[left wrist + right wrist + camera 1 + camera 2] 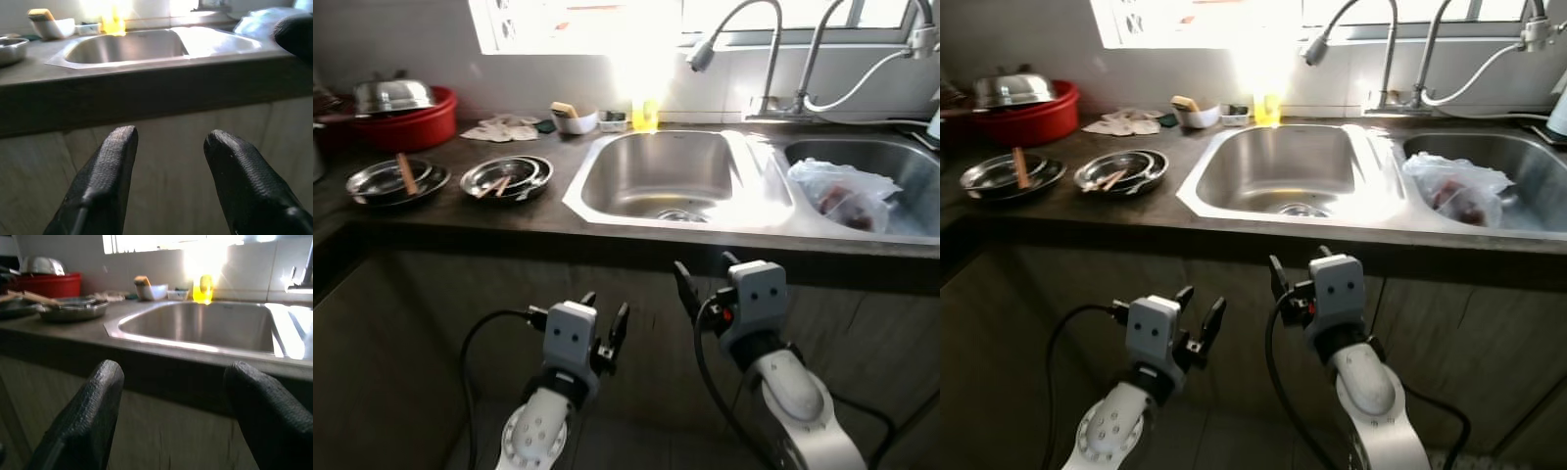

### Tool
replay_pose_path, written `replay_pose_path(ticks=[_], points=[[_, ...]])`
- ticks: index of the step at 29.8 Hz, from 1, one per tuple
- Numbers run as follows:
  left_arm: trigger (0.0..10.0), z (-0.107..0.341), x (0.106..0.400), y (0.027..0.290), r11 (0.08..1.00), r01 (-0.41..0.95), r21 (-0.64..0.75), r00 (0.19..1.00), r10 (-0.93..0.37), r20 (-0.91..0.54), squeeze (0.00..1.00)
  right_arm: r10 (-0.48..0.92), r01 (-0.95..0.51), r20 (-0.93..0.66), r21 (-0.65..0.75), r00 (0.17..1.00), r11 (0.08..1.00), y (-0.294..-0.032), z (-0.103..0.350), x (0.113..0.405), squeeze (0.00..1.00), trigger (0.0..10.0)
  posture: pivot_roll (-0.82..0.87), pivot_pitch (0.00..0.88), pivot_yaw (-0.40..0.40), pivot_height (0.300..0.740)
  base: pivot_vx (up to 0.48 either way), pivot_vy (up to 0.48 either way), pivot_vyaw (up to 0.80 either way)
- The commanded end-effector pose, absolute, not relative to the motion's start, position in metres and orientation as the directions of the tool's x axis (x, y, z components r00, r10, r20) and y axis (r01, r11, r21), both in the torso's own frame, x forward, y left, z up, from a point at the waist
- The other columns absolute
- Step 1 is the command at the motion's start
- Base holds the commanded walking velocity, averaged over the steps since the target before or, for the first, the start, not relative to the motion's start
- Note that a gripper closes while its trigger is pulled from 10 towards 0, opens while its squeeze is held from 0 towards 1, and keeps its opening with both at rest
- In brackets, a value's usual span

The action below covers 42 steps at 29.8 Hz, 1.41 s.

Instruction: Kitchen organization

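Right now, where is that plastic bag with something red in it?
In the head views, the plastic bag lies in the right-hand sink basin, on the robot's right, just below the two faucets.

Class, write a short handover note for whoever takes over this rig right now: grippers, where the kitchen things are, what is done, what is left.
Left gripper and right gripper: jaws open, empty, held below the counter edge.
Two stacks of steel plates with chopsticks lie on the counter, left of the empty left sink. A plastic bag sits in the right sink.
Nothing picked up yet; all the organizing is left.
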<state>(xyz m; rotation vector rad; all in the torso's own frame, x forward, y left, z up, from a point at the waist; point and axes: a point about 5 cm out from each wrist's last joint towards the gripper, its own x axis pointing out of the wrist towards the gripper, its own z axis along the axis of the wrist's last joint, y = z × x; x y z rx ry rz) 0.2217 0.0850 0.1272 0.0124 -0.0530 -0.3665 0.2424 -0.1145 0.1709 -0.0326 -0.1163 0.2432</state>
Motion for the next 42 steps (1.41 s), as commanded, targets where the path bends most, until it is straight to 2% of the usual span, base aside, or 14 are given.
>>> replay_pose_path(ticks=[1,26,42], points=[[10.0,0.1306,0.2230,0.0846,0.932,0.362,0.037,0.930,-0.363,0.059,0.00,0.227,-0.224,0.120,-0.038,0.967,0.974,-0.1145,0.1734,0.2434,0.00,10.0,0.03,0.036,0.040,0.740,-0.281,0.000,0.00],[10.0,0.1316,0.2230,0.0818,0.934,0.358,0.025,0.931,-0.358,0.071,0.00,0.238,-0.234,0.104,-0.045,0.966,0.971,-0.1130,0.1716,0.2433,0.00,10.0,0.04,0.045,0.024,0.740,-0.265,0.000,0.00],[10.0,0.1336,0.2259,0.0849,0.943,0.331,0.029,0.940,-0.332,0.078,0.00,0.239,-0.234,0.086,-0.057,0.967,0.970,-0.1129,0.1690,0.2432,0.00,10.0,0.03,0.047,0.026,0.740,0.000,0.000,0.00]])
